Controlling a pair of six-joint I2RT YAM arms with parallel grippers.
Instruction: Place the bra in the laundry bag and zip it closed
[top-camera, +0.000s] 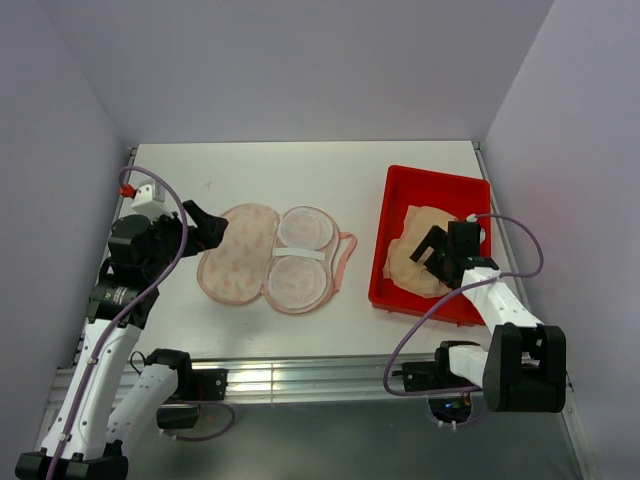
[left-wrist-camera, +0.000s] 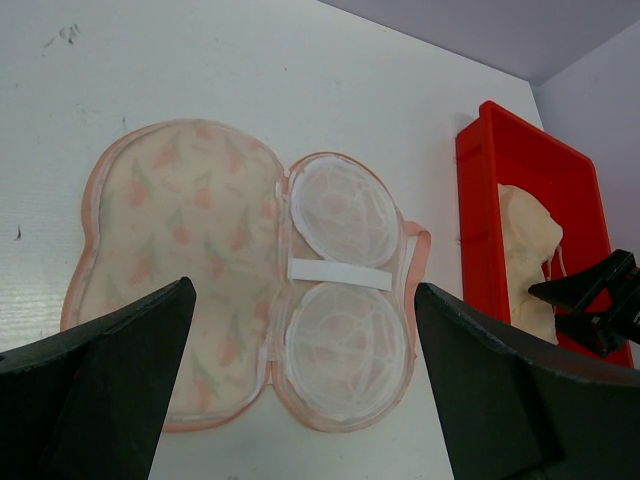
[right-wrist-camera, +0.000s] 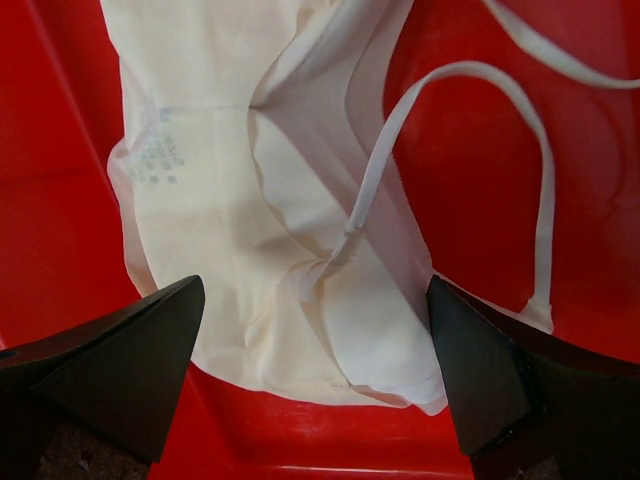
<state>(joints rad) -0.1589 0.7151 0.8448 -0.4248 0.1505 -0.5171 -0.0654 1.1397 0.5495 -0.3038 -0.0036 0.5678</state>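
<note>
The laundry bag (top-camera: 267, 258) lies open and flat on the table, printed half on the left, white mesh cups (left-wrist-camera: 340, 270) on the right. The pale peach bra (top-camera: 413, 262) lies in the red tray (top-camera: 432, 190); its fabric and thin straps fill the right wrist view (right-wrist-camera: 270, 220). My left gripper (top-camera: 208, 228) is open at the bag's left edge, above it; the bag (left-wrist-camera: 180, 260) lies well below its fingers. My right gripper (top-camera: 432, 250) is open just above the bra, jaws wide on either side of the fabric.
The red tray (left-wrist-camera: 480, 190) stands at the right of the table, close to the right wall. White walls close the table at the back and both sides. A metal rail runs along the near edge.
</note>
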